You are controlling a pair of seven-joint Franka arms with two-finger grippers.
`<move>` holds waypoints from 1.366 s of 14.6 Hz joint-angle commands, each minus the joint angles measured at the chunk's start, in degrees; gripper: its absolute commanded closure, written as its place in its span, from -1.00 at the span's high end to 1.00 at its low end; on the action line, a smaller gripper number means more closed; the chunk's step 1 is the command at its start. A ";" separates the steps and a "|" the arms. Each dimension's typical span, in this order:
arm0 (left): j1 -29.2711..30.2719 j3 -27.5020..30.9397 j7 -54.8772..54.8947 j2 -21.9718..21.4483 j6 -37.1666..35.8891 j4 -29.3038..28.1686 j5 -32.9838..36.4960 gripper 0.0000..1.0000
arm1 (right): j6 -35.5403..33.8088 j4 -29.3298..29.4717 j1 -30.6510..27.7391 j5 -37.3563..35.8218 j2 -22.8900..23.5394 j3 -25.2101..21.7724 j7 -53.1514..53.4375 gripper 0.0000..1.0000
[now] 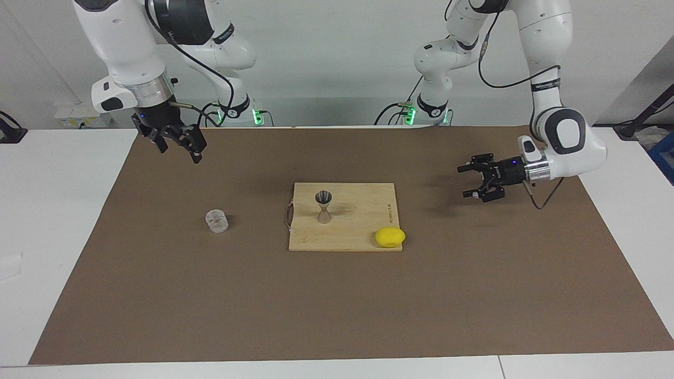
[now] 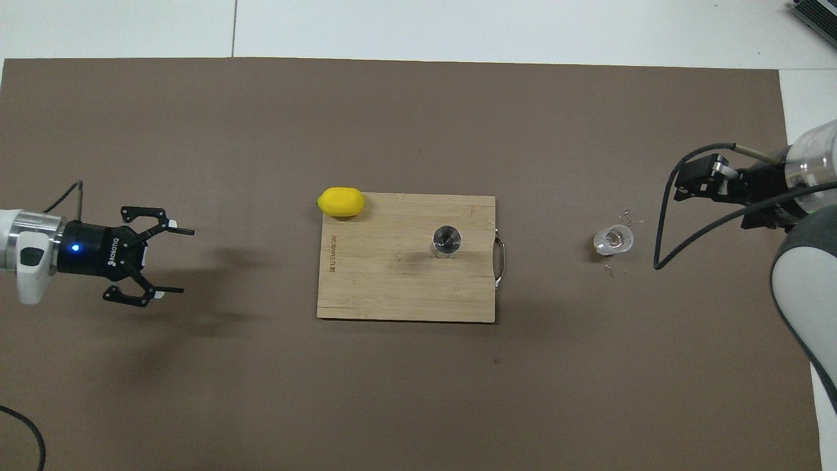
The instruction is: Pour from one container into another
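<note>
The clear glass tumbler (image 1: pixel 216 221) (image 2: pixel 613 240) stands upright on the brown mat, beside the cutting board, toward the right arm's end. The grey steel jigger (image 1: pixel 323 207) (image 2: pixel 447 240) stands upright on the wooden cutting board (image 1: pixel 358 234) (image 2: pixel 392 288). My right gripper (image 1: pixel 180 151) (image 2: pixel 686 186) is open and empty, raised over the mat at the right arm's end, apart from the tumbler. My left gripper (image 1: pixel 470 182) (image 2: pixel 184 260) is open and empty, held sideways over the mat at the left arm's end, pointing toward the board.
A yellow lemon (image 1: pixel 389 237) (image 2: pixel 341 201) lies at the board's corner farthest from the robots, toward the left arm's end. The board has a metal handle (image 2: pixel 500 261) on the tumbler's side. Small glints of light lie scattered on the mat around the tumbler.
</note>
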 commanded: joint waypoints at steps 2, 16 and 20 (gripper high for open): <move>0.64 -0.55 -9.79 3.91 -2.22 12.12 13.65 1.00 | 5.35 -0.86 -1.17 3.80 3.23 0.39 9.45 0.92; -8.84 -1.07 -54.77 -3.03 -2.66 23.30 37.77 1.00 | 18.99 -14.13 -9.78 19.19 13.00 0.30 29.69 0.93; -12.09 -1.25 -78.38 -3.73 -3.19 27.60 38.83 1.00 | 20.03 -17.12 -12.68 23.03 12.64 0.30 28.82 0.93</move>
